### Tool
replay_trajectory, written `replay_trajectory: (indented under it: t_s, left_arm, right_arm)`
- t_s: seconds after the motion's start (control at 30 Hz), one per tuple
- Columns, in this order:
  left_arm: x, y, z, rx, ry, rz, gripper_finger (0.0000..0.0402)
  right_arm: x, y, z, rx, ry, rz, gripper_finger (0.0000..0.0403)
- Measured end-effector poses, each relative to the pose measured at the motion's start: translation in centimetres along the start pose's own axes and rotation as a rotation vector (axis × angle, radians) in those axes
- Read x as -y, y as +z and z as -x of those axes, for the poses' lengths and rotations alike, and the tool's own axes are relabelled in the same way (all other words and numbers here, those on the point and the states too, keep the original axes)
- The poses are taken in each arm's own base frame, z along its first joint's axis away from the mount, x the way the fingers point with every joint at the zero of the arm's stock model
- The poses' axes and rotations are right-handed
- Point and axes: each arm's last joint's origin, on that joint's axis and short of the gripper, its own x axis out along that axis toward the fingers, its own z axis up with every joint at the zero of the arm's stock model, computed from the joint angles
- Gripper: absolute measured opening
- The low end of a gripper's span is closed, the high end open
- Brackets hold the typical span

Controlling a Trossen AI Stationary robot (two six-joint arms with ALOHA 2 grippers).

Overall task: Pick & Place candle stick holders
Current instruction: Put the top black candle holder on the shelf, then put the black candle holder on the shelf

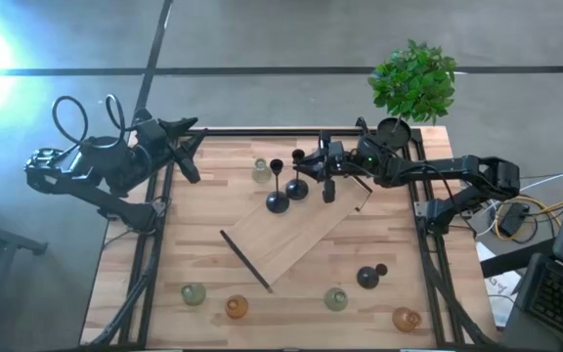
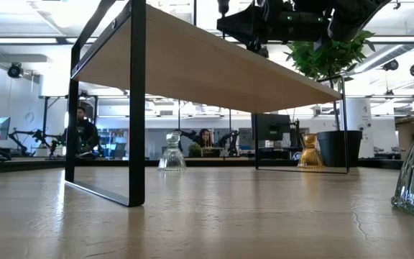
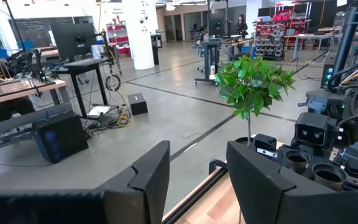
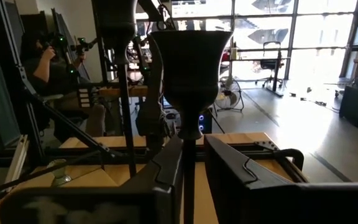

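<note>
Your right gripper [image 1: 303,168] sits over the raised wooden shelf [image 1: 301,233] at the far middle of the bench [image 1: 203,176], fingers [image 4: 166,165] pinching the thin stem of a black candle holder [image 4: 188,74], upright just beside a second black holder [image 1: 277,198] standing on the shelf. A third black holder [image 1: 369,276] stands upright on the bench near the front. Glass holders: one pale [image 1: 261,172] behind the shelf, two green [image 1: 194,292] [image 1: 335,298] and two amber [image 1: 237,307] [image 1: 406,318] along the front. Your left gripper [image 1: 186,147] waits at the far left corner, fingers spread, holding nothing.
</note>
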Motion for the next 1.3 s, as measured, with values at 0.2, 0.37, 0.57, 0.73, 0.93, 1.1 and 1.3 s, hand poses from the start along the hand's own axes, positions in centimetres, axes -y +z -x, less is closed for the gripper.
replay_trajectory:
  t_s: [0.2,0.37,0.57,0.73,0.93,1.1,1.3]
  left_arm:
    - [0.0,0.0,0.0,0.000,0.000,0.000,0.0163]
    - [0.0,0.0,0.0,0.000,0.000,0.000,0.0163]
    - [0.0,0.0,0.0,0.000,0.000,0.000,0.0163]
    - [0.0,0.0,0.0,0.000,0.000,0.000,0.0163]
    - [0.0,0.0,0.0,0.000,0.000,0.000,0.0163]
    - [0.0,0.0,0.0,0.000,0.000,0.000,0.0163]
    - [0.0,0.0,0.0,0.000,0.000,0.000,0.0163]
  right_arm:
    - [0.0,0.0,0.0,-0.002,-0.003,-0.001,0.0099]
    - [0.0,-0.3,0.0,-0.030,-0.006,-0.011,0.0132]
    - [0.0,-0.3,0.2,-0.057,-0.008,-0.018,0.0163]
    - [-0.2,0.5,1.1,-0.087,-0.018,-0.003,0.0181]
    - [0.0,1.2,3.1,-0.179,-0.060,-0.023,0.0189]
    - [-0.6,1.9,5.3,-0.280,-0.076,-0.051,0.0185]
    - [-3.1,4.1,9.6,-0.391,-0.048,-0.125,0.0162]
